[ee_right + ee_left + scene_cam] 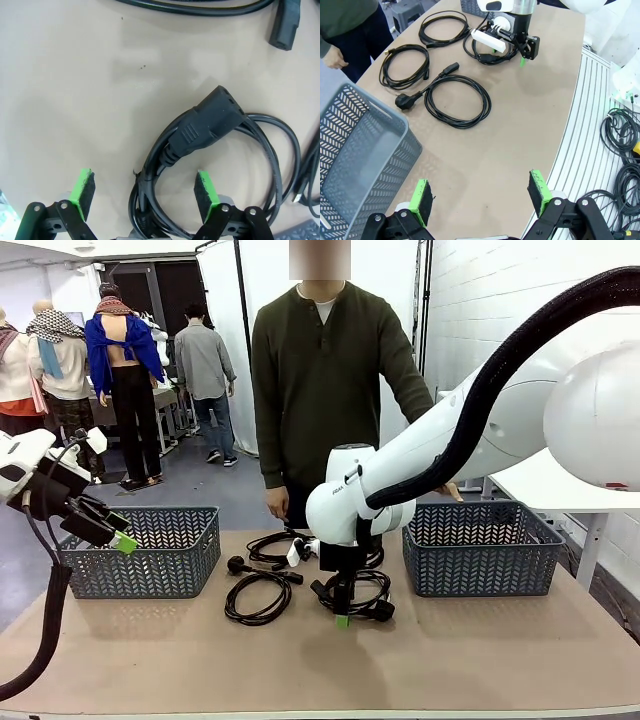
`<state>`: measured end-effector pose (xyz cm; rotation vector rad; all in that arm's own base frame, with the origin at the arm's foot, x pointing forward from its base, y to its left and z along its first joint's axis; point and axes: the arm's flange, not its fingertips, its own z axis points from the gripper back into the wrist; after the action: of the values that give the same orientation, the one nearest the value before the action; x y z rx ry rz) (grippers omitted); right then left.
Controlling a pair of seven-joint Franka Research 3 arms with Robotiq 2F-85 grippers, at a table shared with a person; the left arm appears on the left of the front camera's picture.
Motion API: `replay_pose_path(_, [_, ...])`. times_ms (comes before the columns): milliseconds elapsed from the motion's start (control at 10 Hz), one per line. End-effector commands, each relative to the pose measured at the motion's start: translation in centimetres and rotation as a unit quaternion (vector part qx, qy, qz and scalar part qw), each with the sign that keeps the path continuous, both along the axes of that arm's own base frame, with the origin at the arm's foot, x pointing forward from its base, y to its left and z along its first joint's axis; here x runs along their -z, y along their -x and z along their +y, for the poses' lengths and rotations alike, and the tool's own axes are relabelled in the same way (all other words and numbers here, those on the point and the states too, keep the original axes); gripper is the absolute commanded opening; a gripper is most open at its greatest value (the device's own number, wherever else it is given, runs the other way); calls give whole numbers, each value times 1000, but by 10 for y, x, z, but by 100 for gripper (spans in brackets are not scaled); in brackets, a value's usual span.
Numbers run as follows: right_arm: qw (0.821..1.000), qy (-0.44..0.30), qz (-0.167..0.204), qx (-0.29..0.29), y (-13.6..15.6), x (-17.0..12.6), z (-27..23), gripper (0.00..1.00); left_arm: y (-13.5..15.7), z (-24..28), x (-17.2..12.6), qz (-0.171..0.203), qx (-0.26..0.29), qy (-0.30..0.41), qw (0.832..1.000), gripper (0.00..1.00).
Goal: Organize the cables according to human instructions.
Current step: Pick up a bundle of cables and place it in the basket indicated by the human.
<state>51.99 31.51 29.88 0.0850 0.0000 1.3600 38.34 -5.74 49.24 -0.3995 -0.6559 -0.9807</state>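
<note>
Cables (pixel 258 598) loose on table (pixel 150 660) between baskets (pixel 140 550). Right gripper (pixel 144 182) spread wide, straddling one side of a coil (pixel 150 167) near its plug (pixel 212 122). Could easily pinch just one strand and unravel the loop on lift.

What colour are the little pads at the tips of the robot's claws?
Bright green pads; the left wrist view shows them best.

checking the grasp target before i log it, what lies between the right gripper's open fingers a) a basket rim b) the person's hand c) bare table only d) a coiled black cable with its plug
D: in the right wrist view the coiled cable and its plug lie between the green pads of the open right gripper.
</note>
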Motion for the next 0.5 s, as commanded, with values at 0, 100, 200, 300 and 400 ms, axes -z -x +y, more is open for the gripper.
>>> replay_pose_path(0, [1000,8,-2,10,-6,1,4,84,-3,2,1,-4,11,7,1000,100])
replay_pose_path(100, [1000,8,0,12,-6,1,4,64,-3,2,1,-4,11,7,1000,100])
replay_pose_path(200, [1000,8,0,13,-6,1,5,45,-3,2,1,-4,11,7,1000,100])
replay_pose_path(300, [1000,7,1,14,-6,1,5,25,-3,2,1,-4,11,7,1000,100])
replay_pose_path(400, [1000,8,2,15,-6,1,6,5,-3,2,1,-4,11,7,1000,100])
